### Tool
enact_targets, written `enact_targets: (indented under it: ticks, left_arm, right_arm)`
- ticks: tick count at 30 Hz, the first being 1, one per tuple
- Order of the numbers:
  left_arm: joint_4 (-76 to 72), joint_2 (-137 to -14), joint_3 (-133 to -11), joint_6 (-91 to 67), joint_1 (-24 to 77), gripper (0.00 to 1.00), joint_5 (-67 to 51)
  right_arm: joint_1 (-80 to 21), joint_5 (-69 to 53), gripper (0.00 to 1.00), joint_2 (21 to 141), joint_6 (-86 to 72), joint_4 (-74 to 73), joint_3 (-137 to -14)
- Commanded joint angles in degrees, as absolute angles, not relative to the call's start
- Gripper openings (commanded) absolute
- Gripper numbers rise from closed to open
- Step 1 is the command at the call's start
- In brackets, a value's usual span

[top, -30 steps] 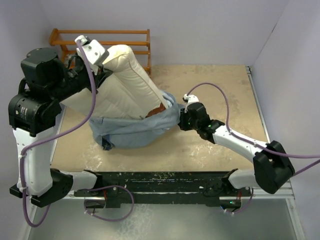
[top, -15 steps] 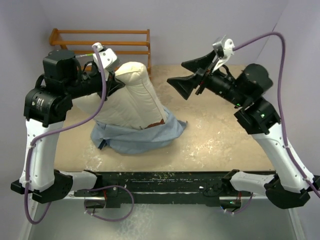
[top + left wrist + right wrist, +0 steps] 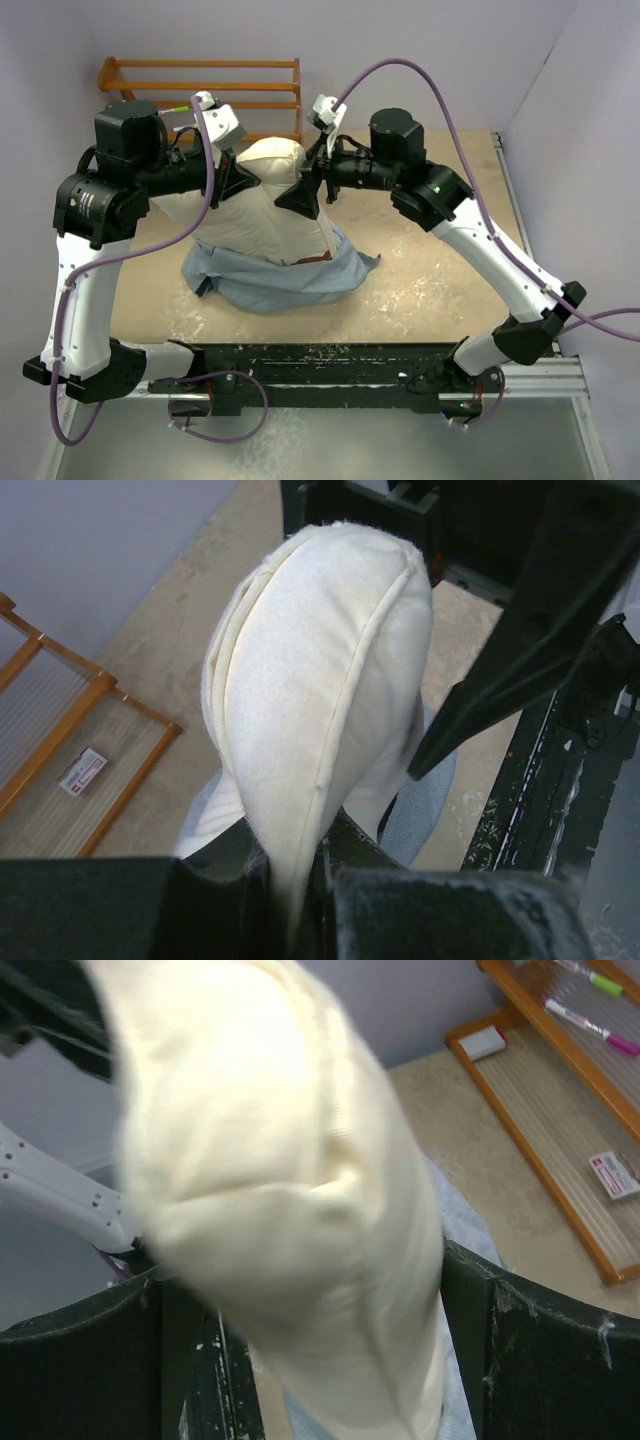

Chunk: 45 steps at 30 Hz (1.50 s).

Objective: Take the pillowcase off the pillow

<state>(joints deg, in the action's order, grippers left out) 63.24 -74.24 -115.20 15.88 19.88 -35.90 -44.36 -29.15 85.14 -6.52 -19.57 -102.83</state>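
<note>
Step in hand: I judge the stripping to be far along but not finished. The pillow (image 3: 262, 205) is bare over most of its length, and only its lower end sits in the cover.
Pillow, place: it stands on end near the middle-left of the desk (image 3: 440, 270), top end uppermost, held up between the two arms.
Pillowcase, place: the pillowcase (image 3: 280, 278) is bunched in a blue heap round the foot of the pillow and lies on the desk. Neither arm holds it.
Left gripper: the left gripper (image 3: 295, 875) is pinched tight on a seam edge of the pillow, high on its left side.
Right gripper: the right gripper (image 3: 300, 1330) is spread wide, with the pillow's top between its jaws. Its wrist view is blurred, so I cannot tell whether the pads touch the pillow.
Next move, my reading: close the right gripper on the top, then lift the pillow clear. With nothing pinning the pillowcase it may ride up, so one arm may have to hold it down.
Nearby: a wooden rack (image 3: 200, 75) stands at the back left, with markers (image 3: 595, 1005) and small cards on it.
In the way: the two grippers sit close together at the pillow's top, leaving little room between them. The rack stands just behind the lift path.
</note>
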Motion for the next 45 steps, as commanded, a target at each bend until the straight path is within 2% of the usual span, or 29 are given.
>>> enact_targets:
  ticks: [1, 3, 4, 5, 6, 7, 8, 9, 10, 13, 18, 20, 24, 28, 33, 42, 45]
  left_arm:
    - [60.23, -72.91, -117.92, 16.97, 19.69, 0.00, -43.70]
    - [60.70, -72.88, -118.38, 17.01, 19.69, 0.00, -44.72]
    - [60.61, -72.74, -118.51, 16.78, 19.69, 0.00, -44.93]
    - [60.42, -72.64, -118.61, 16.67, 19.71, 0.05, -44.99]
    - [60.30, -72.57, -118.78, 16.56, 19.69, 0.28, -44.88]
    - [60.34, -72.48, -119.06, 16.79, 19.69, 0.58, -44.35]
    - [60.44, -72.46, -119.38, 16.72, 19.69, 0.83, -42.79]
    - [60.36, -72.27, -119.51, 16.70, 19.70, 0.95, -40.67]
    - [60.28, -72.13, -119.54, 17.05, 19.70, 0.98, -37.80]
    - [59.97, -71.51, -118.54, 19.30, 19.70, 1.00, -25.99]
    - [52.30, -66.40, -112.14, 21.29, 19.69, 0.99, -7.42]
    - [50.60, -64.60, -110.08, 21.99, 19.69, 0.99, -4.09]
    - [56.45, -62.31, -104.23, 23.35, 19.69, 1.00, -9.62]
    - [59.36, -58.59, -88.16, 27.16, 19.61, 0.98, -15.44]
    - [51.68, -54.85, -70.24, 30.89, 19.00, 0.97, -13.46]
    - [35.42, -54.22, -53.38, 32.91, 18.57, 0.89, -16.69]
    - [29.20, -56.81, -49.43, 33.13, 18.55, 0.83, -15.13]
  right_arm:
    - [-44.77, -27.72, 0.91, 84.97, -4.21, -19.05, -104.49]
    - [-44.82, -28.60, 0.85, 85.44, -5.06, -16.54, -103.27]
    - [-44.75, -28.80, 0.80, 85.40, -5.65, -14.90, -102.41]
    - [-44.75, -28.60, 0.69, 84.98, -7.02, -12.90, -101.37]
    - [-44.74, -28.09, 0.47, 84.35, -8.72, -10.93, -100.13]
    - [-44.65, -27.41, 0.29, 83.44, -10.10, -8.12, -98.94]
    - [-43.97, -24.10, 0.09, 82.38, -11.36, -6.32, -97.97]
    - [-42.88, -22.48, 0.00, 81.28, -12.63, -4.44, -96.60]
    - [-40.93, -23.39, 0.00, 79.97, -14.47, -2.47, -95.11]
    - [-34.52, -30.04, 0.00, 76.00, -18.82, 2.56, -89.73]
    - [-29.97, -33.38, 0.00, 71.86, -14.22, -1.77, -82.71]
    - [-28.03, -35.06, 0.00, 70.11, -13.93, -0.96, -79.37]
    - [-25.68, -38.61, 0.00, 66.25, -14.95, 3.54, -74.59]
    - [-25.10, -41.36, 0.00, 65.05, -15.41, 5.49, -73.75]
    - [-24.92, -41.93, 0.00, 65.21, -16.11, 5.58, -75.14]
    - [-24.47, -42.81, 0.00, 66.97, -24.63, 12.88, -77.33]
    - [-24.45, -43.49, 0.00, 67.68, -27.83, 15.69, -77.47]
